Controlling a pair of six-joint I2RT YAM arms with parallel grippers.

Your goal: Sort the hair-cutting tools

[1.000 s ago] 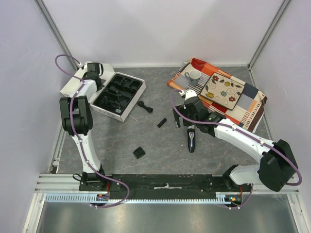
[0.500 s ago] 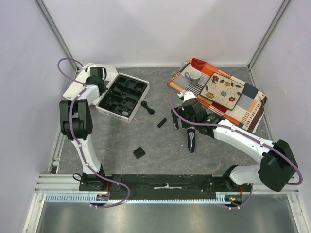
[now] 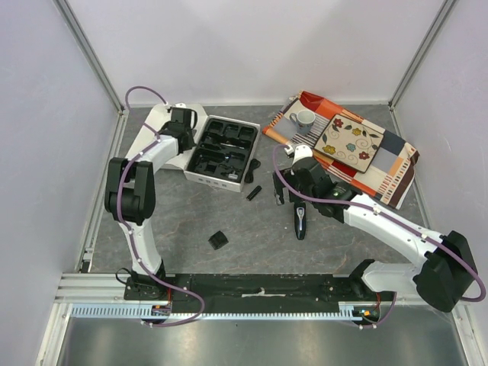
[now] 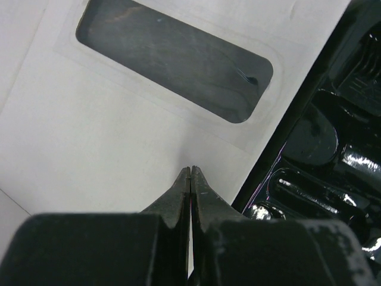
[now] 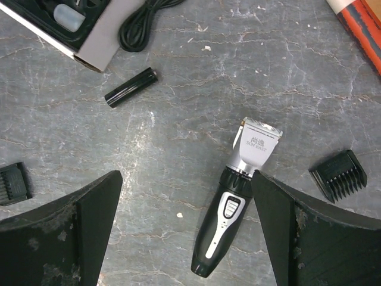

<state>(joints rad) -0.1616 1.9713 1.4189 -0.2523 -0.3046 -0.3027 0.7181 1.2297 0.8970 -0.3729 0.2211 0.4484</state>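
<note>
Left gripper (image 4: 190, 173): jaws pressed together, tips meeting over the white box flap (image 4: 119, 149) beside its clear window; whether they pinch the card's edge or merely rest shut on it I cannot tell from the wrist view. That arm reaches to the far left of the table (image 5: 178, 119), at the side of the white box (image 3: 217, 180); judged to be steadying or positioning the box so its black moulded tray (image 3: 225, 149) faces the loose pieces.

Right gripper (image 5: 186, 174): jaws spread wide, holding nothing; it hangs above the clipper (image 5: 235, 220), whose body lies between the two fingers, blade end pointing away; a stance that reads as lining up for a grasp across the handle.

Loose pieces on the table:
- cable (image 5: 140, 24), coiled, just beside the box corner
- short black cylinder (image 5: 131, 87), near the box, apart from the cable
- right-hand comb attachment (image 5: 337, 176), right of the clipper head, apart from it
- left-hand comb attachment (image 5: 13, 183), well to the left

Some tray pockets look filled already; the clipper and these small parts are not yet stowed; sorting seems roughly midway.
</note>
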